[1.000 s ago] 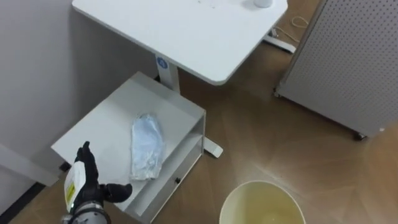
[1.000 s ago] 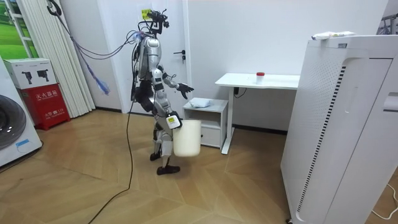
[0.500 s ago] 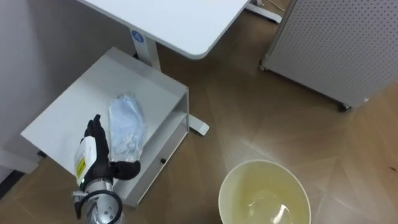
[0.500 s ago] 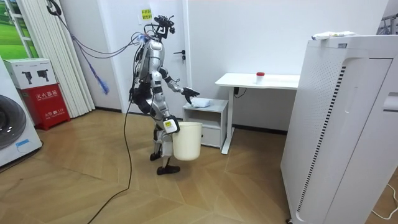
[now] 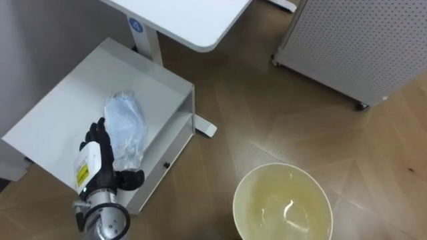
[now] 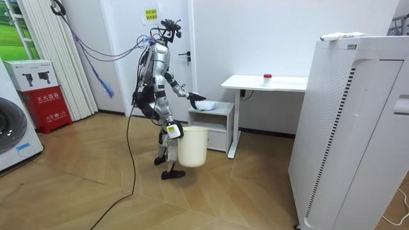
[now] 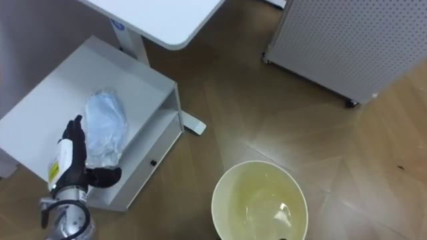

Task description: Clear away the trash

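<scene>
The crumpled plastic bag [image 5: 125, 130] lies on the low white cabinet's surface [image 5: 73, 100]. The left hand [image 5: 100, 157] is just beside its left edge, fingers straight and thumb spread. To the near right is the cream bucket [image 5: 267, 183]. The room view adds the right hand [image 6: 172, 130] at the bucket's rim; I cannot tell its grip.

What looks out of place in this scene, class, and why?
A crumpled plastic bag lies on top of the low white cabinet. It looks like litter rather than something stored there. The robot's open left hand is right beside it, and a cream bucket is nearby.
</scene>
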Robot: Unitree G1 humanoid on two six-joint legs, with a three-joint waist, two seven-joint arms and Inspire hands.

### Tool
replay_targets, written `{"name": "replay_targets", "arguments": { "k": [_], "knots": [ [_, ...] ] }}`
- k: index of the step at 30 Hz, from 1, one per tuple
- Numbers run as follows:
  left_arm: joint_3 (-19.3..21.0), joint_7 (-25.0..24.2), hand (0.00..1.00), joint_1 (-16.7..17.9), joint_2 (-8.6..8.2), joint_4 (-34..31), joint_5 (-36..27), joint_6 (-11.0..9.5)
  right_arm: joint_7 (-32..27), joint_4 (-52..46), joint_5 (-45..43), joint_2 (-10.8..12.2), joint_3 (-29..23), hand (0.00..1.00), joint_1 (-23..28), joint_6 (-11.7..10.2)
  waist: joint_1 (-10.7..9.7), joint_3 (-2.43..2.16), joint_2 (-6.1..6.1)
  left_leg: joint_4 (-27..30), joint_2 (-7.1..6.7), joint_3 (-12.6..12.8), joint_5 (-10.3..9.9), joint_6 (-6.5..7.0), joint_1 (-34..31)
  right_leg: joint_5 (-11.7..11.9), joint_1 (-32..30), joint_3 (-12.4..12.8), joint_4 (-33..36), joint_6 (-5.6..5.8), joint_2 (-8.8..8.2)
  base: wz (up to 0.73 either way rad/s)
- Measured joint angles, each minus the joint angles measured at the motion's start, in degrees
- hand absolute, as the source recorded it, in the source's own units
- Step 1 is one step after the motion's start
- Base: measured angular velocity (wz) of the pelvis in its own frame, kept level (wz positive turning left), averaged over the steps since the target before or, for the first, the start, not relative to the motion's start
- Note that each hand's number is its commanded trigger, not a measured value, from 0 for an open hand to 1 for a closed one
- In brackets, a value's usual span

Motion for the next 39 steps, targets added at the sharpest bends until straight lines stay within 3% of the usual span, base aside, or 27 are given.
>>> {"name": "replay_targets", "arguments": {
  "k": [5, 11, 16, 21, 22, 24, 30, 39],
  "knots": [
    [-1.9, -0.3, 0.00, -1.0, 0.40, 0.0, 1.8, 2.4, 0.7, -0.9, 1.6, -0.9, -0.1, 1.00, 0.0, 0.1, -0.5, 0.01, -0.02, 1.6, -0.22, -0.4, -0.1, 0.11, -3.4, -0.6, -3.5, 0.3, 2.3, -0.11, -0.42, 0.05],
    [-2.7, -0.9, 0.00, -1.1, 0.67, 0.4, 11.0, 4.8, 0.7, -2.0, 1.8, -1.7, -0.6, 1.00, 0.0, 1.2, -1.4, 0.02, -0.04, 2.4, -0.58, -0.2, -0.2, 0.10, -5.0, -1.4, -5.6, 0.6, 4.2, -0.25, -0.82, 0.03],
    [-2.7, 1.4, 0.00, -2.1, 0.82, 0.8, 21.5, 6.3, 1.4, -3.0, 1.8, -1.9, -1.7, 1.00, 0.0, 2.1, -2.5, 0.03, -0.01, 3.6, -0.16, -0.7, -0.4, -0.06, -6.7, -1.5, -6.9, 0.3, 4.9, -0.51, -0.75, 0.00],
    [-4.4, 1.5, 0.00, -4.7, 0.87, 1.0, 23.7, 8.4, 1.5, -2.9, 2.2, -2.0, -2.2, 1.00, 0.1, 2.7, -3.1, 0.16, 0.22, 4.3, -0.01, -1.1, -0.5, 0.09, -7.6, -1.5, -7.3, -0.3, 5.0, -0.54, -0.82, 0.00],
    [-4.7, 1.5, 0.53, -5.0, 0.91, 1.0, 23.9, 8.7, 1.3, -2.7, 2.2, -2.1, -2.3, 1.00, 0.1, 3.3, -3.1, 0.16, 0.23, 4.3, -0.02, -1.1, -0.6, 0.10, -7.6, -1.5, -7.3, -0.3, 5.0, -0.53, -0.83, 0.00],
    [-4.7, 1.3, 1.00, -5.3, 0.91, 1.0, 23.9, 9.3, 1.2, -2.5, 2.2, -2.2, -2.3, 1.00, 0.1, 3.8, -3.1, 0.17, 0.24, 4.3, -0.01, -1.1, -0.6, 0.09, -7.6, -1.5, -7.3, -0.3, 5.0, -0.54, -0.82, 0.00],
    [-5.9, -0.1, 1.00, -5.3, 0.94, 2.2, 23.9, 10.8, 1.3, -1.6, 2.4, -2.2, -2.3, 1.00, 0.1, 3.8, -3.2, 0.19, 0.22, 4.2, -0.03, -1.1, -0.6, 0.06, -7.6, -1.5, -7.3, -0.5, 5.0, -0.54, -0.84, 0.00],
    [-6.3, 0.7, 1.00, -7.1, 2.04, 2.5, 23.9, 11.2, 1.2, -0.6, 4.4, -2.2, -2.3, 1.00, 0.1, 4.7, -3.2, 0.21, 0.16, 3.6, -0.02, -0.8, -0.6, 0.07, -7.0, -1.5, -7.1, -0.3, 4.6, -0.55, -0.83, -0.01]
  ]
}}
